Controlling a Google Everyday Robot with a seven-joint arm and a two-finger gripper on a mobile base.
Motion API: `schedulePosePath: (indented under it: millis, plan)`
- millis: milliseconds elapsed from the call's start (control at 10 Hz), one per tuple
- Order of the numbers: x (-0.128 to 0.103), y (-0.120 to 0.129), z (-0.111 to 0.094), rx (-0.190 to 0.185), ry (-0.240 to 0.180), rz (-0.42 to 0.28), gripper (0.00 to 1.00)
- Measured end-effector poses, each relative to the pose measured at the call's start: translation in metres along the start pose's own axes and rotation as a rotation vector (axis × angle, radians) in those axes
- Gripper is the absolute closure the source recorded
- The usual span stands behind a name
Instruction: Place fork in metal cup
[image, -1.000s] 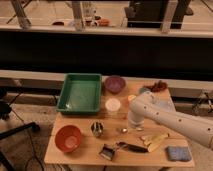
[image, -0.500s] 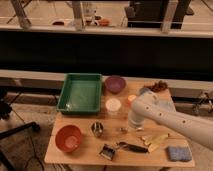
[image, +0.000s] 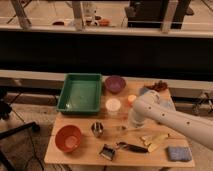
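The fork (image: 129, 130) is a thin silver utensil held in my gripper just above the wooden table (image: 82, 152), just right of the metal cup (image: 97, 129). The cup is a small shiny steel cylinder standing upright in the table's middle. My white arm (image: 170, 119) reaches in from the right. Its gripper (image: 134, 124) points down and holds the fork's right part, about a cup's width to the right of the metal cup. Nothing shows inside the cup.
A green tray (image: 80, 92), a purple bowl (image: 115, 83) and a white cup (image: 113, 105) stand at the back. An orange bowl (image: 68, 137) is front left. A dark-handled tool (image: 131, 146), a dark square object (image: 107, 151), yellow pieces (image: 155, 140) and a blue sponge (image: 175, 152) lie at the front.
The arm's wrist has lifted over the fork area. The fork has risen with the gripper; the cup and the other objects have not moved.
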Motion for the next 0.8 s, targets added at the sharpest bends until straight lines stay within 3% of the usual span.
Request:
schedulePosePath:
  millis: [300, 800]
  plan:
    - [-0.007, 0.001, -0.013, 0.019, 0.017, -0.019, 1.00]
    - [-0.040, 0.008, -0.045, 0.061, 0.041, -0.092, 1.00]
